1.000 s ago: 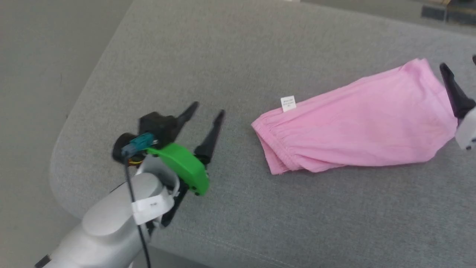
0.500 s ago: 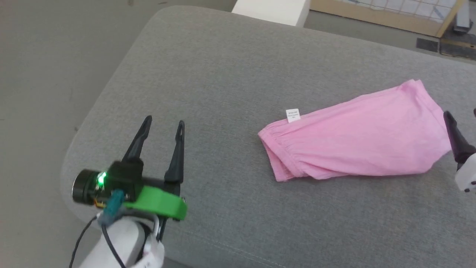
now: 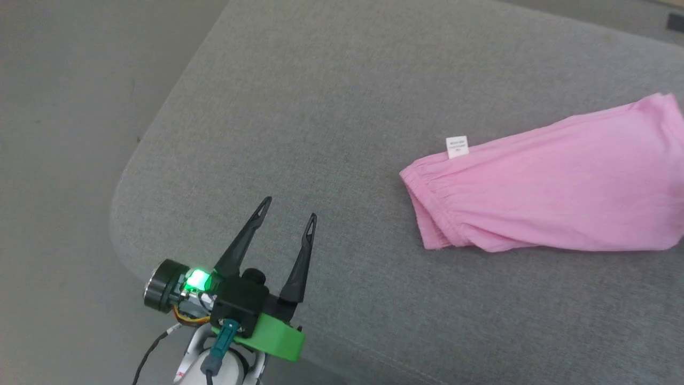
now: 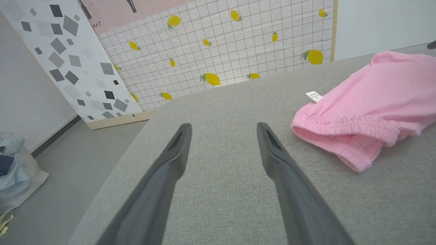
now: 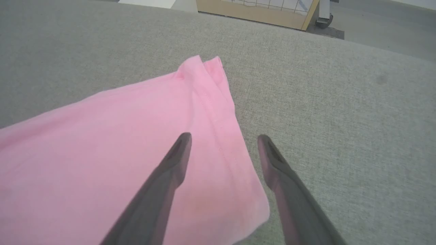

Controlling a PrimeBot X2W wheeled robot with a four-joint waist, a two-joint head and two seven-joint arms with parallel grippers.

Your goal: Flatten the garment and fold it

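Seeing left gripper [image 3: 289,208] and right gripper [image 5: 223,136] both wide, empty; right straddles garment [image 3: 545,198] edge, I risk pinching one layer.

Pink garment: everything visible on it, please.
The garment is light pink thin cloth, folded over into a long strip lying flat on the grey cushion. Gathered elastic band at its left end, with a small white label. The open right hand straddles the opposite hemmed edge; contact unclear.
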